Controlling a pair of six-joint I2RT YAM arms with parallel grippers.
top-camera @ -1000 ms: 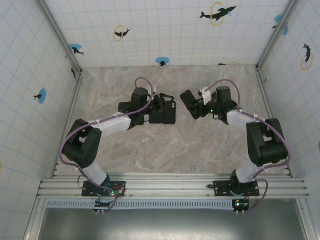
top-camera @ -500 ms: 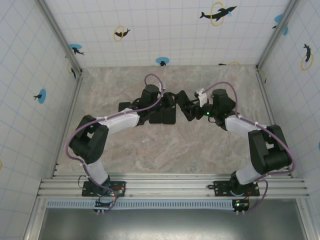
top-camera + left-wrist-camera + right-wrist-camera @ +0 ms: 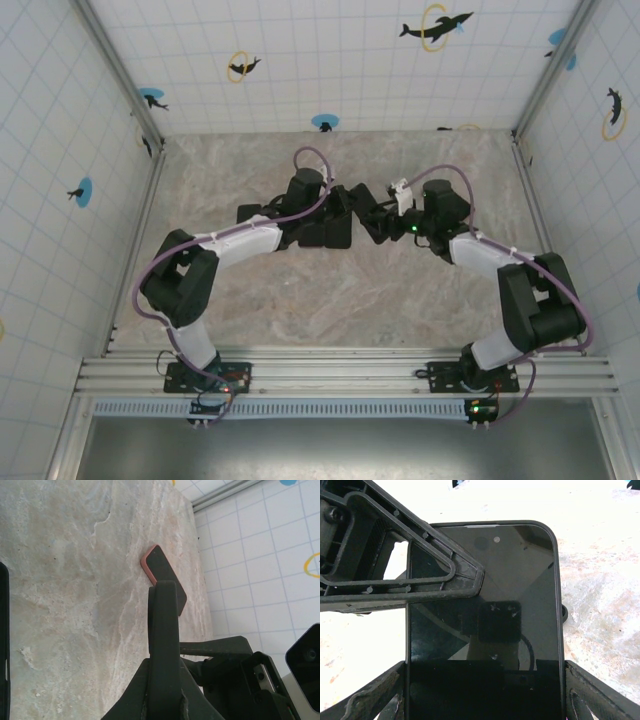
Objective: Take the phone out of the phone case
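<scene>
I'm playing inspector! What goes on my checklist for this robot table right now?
Surface: marbled beige tabletop.
Job's things: phone, screen facing the right wrist camera, dark rim around it. A pink-edged slab lies on the table beyond the left gripper; phone or case, cannot tell.
Clutter: several dark phone-like slabs on the table under and beside the left gripper.
Grippers: left gripper shut. Right gripper has its jaws wide, one finger beside each long edge of the phone; whether it grips is unclear.
Cables: purple cable looping along each arm.
Surroundings: white tiled walls with dolphin stickers; metal rail at the near edge.
</scene>
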